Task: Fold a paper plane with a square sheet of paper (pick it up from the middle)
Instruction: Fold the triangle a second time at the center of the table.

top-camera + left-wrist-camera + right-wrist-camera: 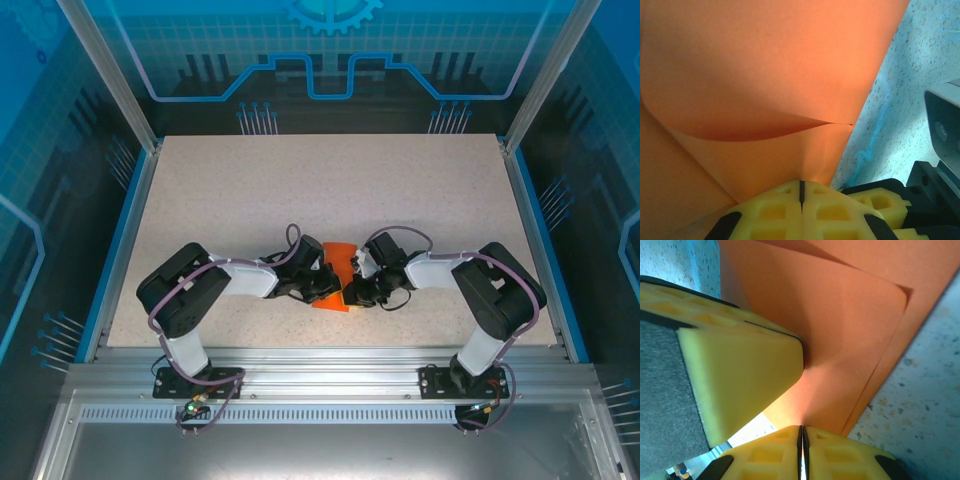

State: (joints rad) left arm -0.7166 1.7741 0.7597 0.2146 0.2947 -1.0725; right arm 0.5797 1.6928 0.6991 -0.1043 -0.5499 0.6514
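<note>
Evidently early on, the paper (340, 262) lies by the table's (330, 180) near edge, loosely doubled over but no dart yet, with the left gripper (801, 189) and right gripper (801, 434) each touching it; most creasing seems left.

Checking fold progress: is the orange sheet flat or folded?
Folded, loosely: the orange sheet has one layer curling over another, edges offset.
</note>
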